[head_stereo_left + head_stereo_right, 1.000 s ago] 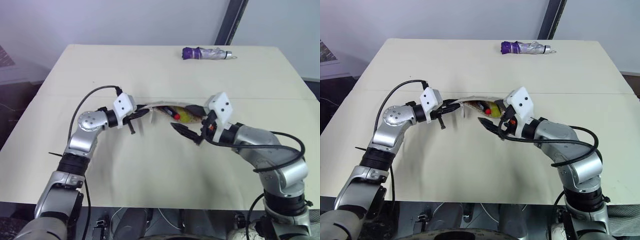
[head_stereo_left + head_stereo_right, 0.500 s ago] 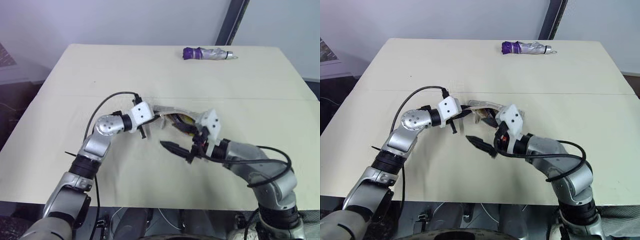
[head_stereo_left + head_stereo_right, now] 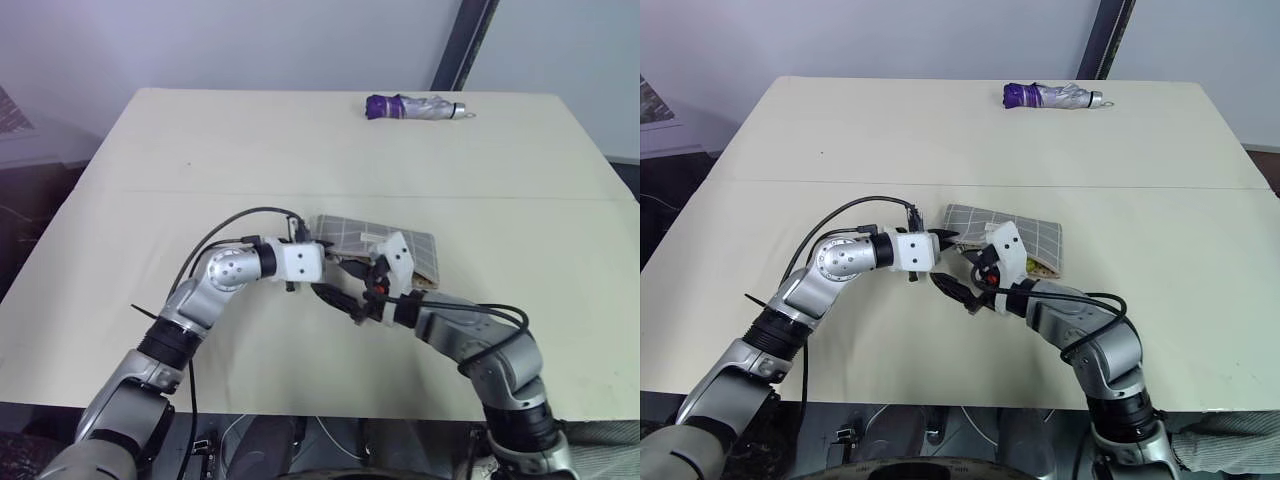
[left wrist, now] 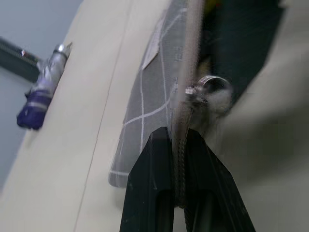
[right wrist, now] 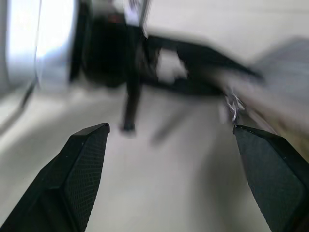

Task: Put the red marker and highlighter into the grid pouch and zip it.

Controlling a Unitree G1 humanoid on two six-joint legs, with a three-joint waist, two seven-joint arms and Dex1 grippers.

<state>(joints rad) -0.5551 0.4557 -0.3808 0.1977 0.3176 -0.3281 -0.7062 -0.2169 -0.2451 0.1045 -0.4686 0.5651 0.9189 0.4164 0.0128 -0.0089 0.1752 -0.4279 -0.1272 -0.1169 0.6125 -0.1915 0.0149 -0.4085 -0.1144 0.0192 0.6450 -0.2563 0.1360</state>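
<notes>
A cream table [image 3: 150, 160] carries a grey pouch [image 3: 385, 241] with white grid lines, near the middle, its zipper edge held up off the table. A sliver of yellow, the highlighter [image 3: 1041, 268], peeps out at the pouch's near right edge. The red marker cannot be made out.

The left gripper [image 3: 326, 260] reaches in from the left to the pouch's near left corner. From the head views its fingers are hard to read. The left wrist view shows them pinched tight on the pouch's zipper edge [image 4: 181, 140], with a small metal ring [image 4: 208, 86] just beyond.

The right gripper [image 3: 952, 290] hovers just in front of the pouch. In the right wrist view, its two black fingers [image 5: 79, 166] stand wide apart, holding nothing.

A folded purple umbrella [image 3: 412, 107] lies at the far edge of the table, well apart.
</notes>
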